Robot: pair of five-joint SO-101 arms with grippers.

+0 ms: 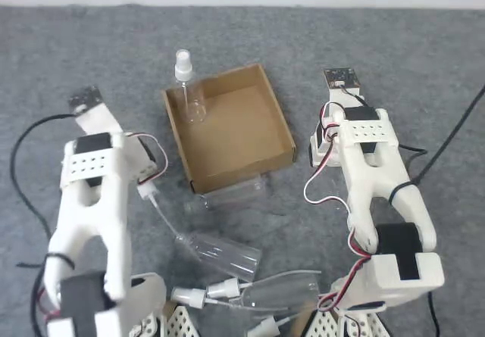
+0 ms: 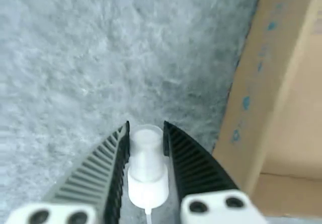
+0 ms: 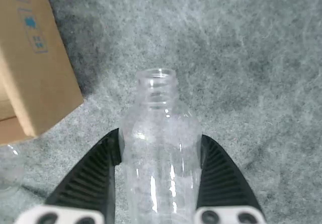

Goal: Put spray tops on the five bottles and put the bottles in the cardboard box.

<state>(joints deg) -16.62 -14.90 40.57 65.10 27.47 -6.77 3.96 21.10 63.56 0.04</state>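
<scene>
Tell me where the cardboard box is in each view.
High view: the cardboard box lies in the middle of the grey carpet.
Left wrist view: its wall stands beside the held spray top.
Right wrist view: its corner is near the held bottle.
Shared landmark: the grey carpet.

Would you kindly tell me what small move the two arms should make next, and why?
Probably bring the white plastic spray top, clamped in the left jaws, over the open neck of the clear plastic bottle gripped in the right jaws; that bottle is uncapped.
</scene>
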